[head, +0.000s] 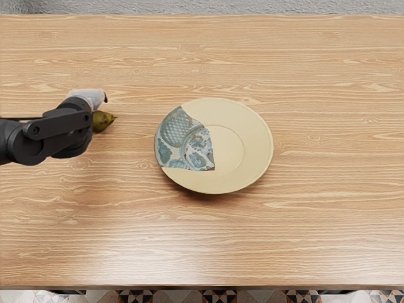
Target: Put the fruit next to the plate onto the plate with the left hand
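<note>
A small green-yellow fruit [104,120], pear-like with its tip pointing right, lies left of the plate and shows only in part. My left hand [92,111] sits right over its left side, at the end of the dark forearm that comes in from the left edge. The hand's pale top covers the contact, so the grasp is hidden. The cream plate [246,148], with a blue patterned patch on its left part, rests in the middle of the table, about a hand's width to the right of the fruit. Nothing lies on the plate.
The wooden table [202,240] fills the view, with its near edge along the bottom and its far edge at the top. The right arm does not show.
</note>
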